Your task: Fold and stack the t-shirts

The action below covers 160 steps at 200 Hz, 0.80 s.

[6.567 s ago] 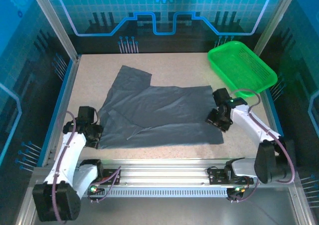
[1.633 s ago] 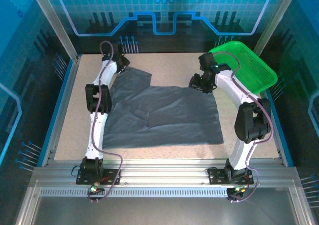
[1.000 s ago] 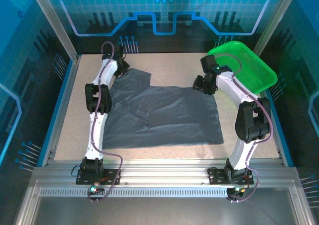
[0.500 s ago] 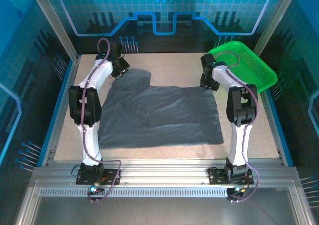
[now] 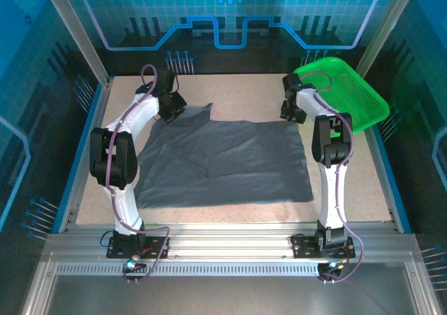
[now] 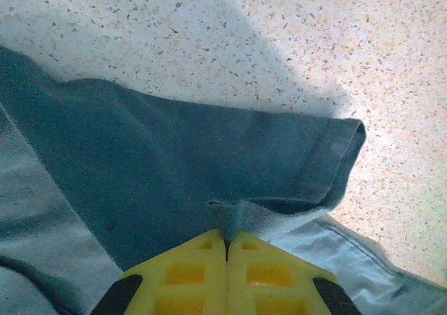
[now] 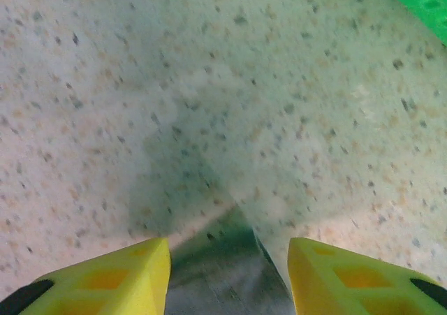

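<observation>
The speckled table (image 5: 244, 95) carries one dark grey t-shirt (image 5: 223, 161), spread flat across its middle. The shirt is wider than the green basket (image 5: 339, 84), which sits at the far right, near the cloth's far right corner. Both arms reach out to the shirt's far edge.

The left gripper (image 6: 225, 239) has its yellow fingers pressed together on a small pinch of the sleeve (image 6: 209, 147). The cloth puckers up between the tips, close to the hem. The right gripper (image 7: 229, 251) stands wide, one finger on either side of the shirt's far right corner, which lies between them on the table and is not gripped.

We judge the shirt light and limp, with no stiffness to carry a fold. It will sag, drag and bunch wherever it is not held. Thin fabric can slip from a shallow pinch, or only its top layer may be caught. The stitched hems and corners give the surest hold, and taking both far corners together should keep the edge straight.
</observation>
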Each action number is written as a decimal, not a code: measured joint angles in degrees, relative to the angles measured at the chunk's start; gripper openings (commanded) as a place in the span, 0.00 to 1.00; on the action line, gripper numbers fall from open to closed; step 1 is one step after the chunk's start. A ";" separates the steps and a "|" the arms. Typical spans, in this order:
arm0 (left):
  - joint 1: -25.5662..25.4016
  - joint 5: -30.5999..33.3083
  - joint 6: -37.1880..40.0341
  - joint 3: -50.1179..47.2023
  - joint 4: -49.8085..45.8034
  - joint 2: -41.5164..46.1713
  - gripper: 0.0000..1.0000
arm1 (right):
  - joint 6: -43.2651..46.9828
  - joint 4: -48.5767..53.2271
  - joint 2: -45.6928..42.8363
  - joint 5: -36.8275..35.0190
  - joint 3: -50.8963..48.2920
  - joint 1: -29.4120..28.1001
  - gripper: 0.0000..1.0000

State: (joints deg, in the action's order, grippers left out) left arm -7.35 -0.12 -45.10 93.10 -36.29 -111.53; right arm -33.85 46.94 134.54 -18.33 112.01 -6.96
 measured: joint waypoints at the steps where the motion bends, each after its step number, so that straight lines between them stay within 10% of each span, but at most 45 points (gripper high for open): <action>1: 0.00 0.00 0.00 -0.02 0.02 0.07 0.00 | 0.00 0.13 0.13 0.02 0.26 0.02 0.48; 64: 0.00 -0.83 -0.02 -1.79 1.09 1.90 0.00 | 0.22 4.81 4.20 3.78 6.08 1.22 0.41; 160: 0.50 -0.83 0.07 -2.54 0.33 5.09 0.00 | 0.44 3.61 2.43 4.92 3.74 1.90 0.00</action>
State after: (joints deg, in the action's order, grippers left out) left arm -6.85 -0.95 -45.04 90.56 -35.97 -106.43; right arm -33.41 50.54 136.97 -13.41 115.74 -5.06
